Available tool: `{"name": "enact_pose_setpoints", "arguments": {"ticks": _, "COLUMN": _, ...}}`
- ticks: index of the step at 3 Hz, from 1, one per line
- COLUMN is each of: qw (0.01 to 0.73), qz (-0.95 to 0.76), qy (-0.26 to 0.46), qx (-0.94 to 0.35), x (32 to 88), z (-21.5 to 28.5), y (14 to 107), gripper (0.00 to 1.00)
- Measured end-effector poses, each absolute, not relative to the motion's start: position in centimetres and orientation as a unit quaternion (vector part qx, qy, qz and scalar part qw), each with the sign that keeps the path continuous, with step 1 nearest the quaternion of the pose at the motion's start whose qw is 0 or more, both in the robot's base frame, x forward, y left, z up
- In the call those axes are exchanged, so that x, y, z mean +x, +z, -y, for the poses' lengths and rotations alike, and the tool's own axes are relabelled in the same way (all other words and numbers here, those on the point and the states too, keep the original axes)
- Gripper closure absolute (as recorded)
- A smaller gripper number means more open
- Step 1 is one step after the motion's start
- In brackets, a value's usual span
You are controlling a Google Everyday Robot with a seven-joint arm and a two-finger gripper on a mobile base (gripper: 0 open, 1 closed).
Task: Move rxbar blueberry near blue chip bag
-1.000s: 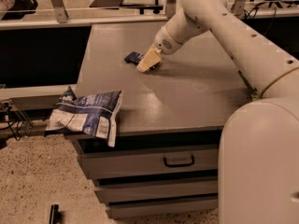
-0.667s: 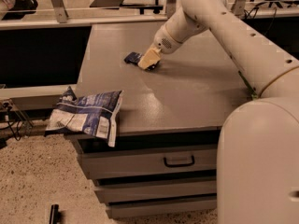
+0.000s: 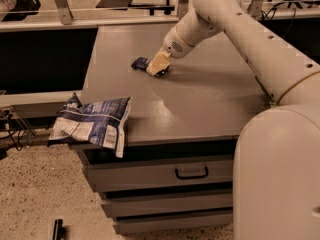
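Observation:
The rxbar blueberry (image 3: 141,63), a small dark navy bar, lies on the grey table top (image 3: 200,99) toward the far middle. My gripper (image 3: 157,67) is down at the table right beside the bar's right end, touching or overlapping it; that end is hidden behind the gripper. The blue chip bag (image 3: 92,124), crumpled blue and white, lies at the table's front left corner and hangs over the edge. The bar is well apart from the bag.
My white arm (image 3: 240,29) reaches in from the right over the table. The robot's body (image 3: 280,174) fills the lower right. Drawers with a handle (image 3: 191,173) sit under the table front. A small dark object (image 3: 58,229) lies on the floor.
Almost nothing has moved. The gripper stays at the bar's right end, and the bar and the bag remain in place.

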State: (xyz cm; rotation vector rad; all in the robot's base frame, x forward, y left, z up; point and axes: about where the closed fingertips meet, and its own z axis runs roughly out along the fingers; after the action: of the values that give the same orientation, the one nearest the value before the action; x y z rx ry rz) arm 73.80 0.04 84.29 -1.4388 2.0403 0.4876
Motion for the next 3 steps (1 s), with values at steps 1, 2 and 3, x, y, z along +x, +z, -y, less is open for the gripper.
{"name": "enact_pose_setpoints", "arguments": {"ticks": 1, "qw": 0.296, "qz": -0.754, "qy": 0.201, "qx": -0.551, "x": 72.6, "z": -1.7, "y": 85.3, "gripper": 1.0}}
{"name": "enact_pose_setpoints", "arguments": {"ticks": 2, "qw": 0.285, "qz": -0.749, "qy": 0.207, "qx": -0.561, "x": 71.2, "z": -3.0, "y": 85.7, "gripper": 1.0}}
{"name": "enact_pose_setpoints", "arguments": {"ticks": 3, "qw": 0.263, "qz": -0.75, "qy": 0.215, "qx": -0.568, "x": 69.6, "z": -3.9, "y": 85.1, "gripper": 1.0}}
